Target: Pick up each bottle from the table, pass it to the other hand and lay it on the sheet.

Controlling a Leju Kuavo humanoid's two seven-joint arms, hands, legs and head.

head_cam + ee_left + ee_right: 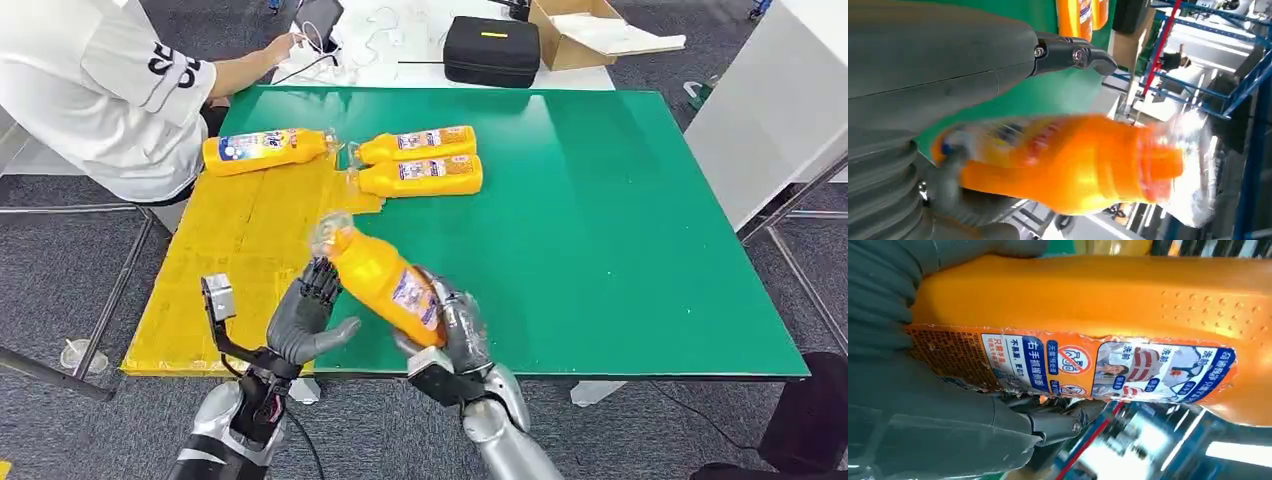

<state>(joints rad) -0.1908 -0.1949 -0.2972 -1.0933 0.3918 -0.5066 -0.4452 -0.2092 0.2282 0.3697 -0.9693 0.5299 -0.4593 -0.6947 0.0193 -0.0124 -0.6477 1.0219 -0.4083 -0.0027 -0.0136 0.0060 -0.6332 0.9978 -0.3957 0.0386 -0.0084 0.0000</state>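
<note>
Right hand (455, 335) grips orange bottle (385, 283) over table (640, 250) near edge; left hand (305, 315), fingers apart, is near its neck at 9 o'clock.

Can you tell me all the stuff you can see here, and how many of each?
held bottle: 1, orange, gripped at its base end by the right hand, neck tilted toward the left hand
lying bottles: 3, orange, on their sides at the far end of the sheet
sheet: 1, yellow, over the table's left part
table: 1, green top
case: 1, black, on the white table behind
cardboard box: 1, brown, beside the case
person: 1, white shirt, far left
left hand: 1, grey, fingers spread near the bottle's neck
right hand: 1, grey, holding the bottle
</note>
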